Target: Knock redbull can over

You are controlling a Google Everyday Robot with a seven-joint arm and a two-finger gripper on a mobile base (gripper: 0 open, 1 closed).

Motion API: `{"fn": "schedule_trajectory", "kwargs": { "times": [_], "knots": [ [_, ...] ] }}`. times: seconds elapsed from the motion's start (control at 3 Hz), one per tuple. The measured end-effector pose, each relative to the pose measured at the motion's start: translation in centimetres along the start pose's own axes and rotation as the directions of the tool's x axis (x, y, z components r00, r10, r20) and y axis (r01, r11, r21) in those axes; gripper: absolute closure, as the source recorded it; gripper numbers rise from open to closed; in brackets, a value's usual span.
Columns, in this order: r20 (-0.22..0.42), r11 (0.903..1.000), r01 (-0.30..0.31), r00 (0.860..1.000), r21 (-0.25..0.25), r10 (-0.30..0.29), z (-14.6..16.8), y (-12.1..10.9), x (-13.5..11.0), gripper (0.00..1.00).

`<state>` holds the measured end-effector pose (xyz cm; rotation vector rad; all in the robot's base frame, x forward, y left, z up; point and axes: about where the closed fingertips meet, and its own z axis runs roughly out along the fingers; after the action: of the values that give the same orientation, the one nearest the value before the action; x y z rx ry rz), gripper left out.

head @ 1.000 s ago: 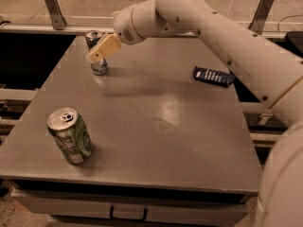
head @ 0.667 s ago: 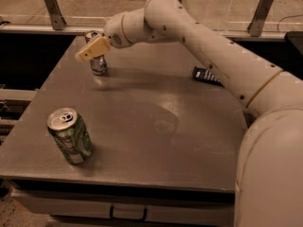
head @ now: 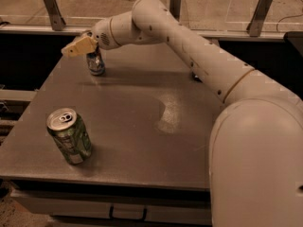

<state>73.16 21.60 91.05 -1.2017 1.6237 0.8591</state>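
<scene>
redbull can (head: 96,63) upright, gripper (head: 72,49) closing around its upper half

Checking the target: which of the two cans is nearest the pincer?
The slim blue-and-silver redbull can at the far left, right by the pincer; the wider green can sits apart near the front edge.

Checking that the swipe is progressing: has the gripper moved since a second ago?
Yes. The gripper has swept leftward in view, reaching around the upper half of the upright redbull can, which stands at the same spot on the table.
</scene>
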Motion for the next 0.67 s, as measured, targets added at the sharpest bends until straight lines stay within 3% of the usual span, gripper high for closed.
{"fn": "schedule_trajectory", "kwargs": {
  "times": [0.33, 0.67],
  "knots": [
    [-0.008, 0.9999, -0.017, 1.0, 0.003, 0.017, -0.3, 0.1, 0.2, 0.64],
    [-0.068, 0.9982, 0.004, 0.998, 0.059, 0.0, -3.8, 0.2, 0.1, 0.88]
  ]
}}
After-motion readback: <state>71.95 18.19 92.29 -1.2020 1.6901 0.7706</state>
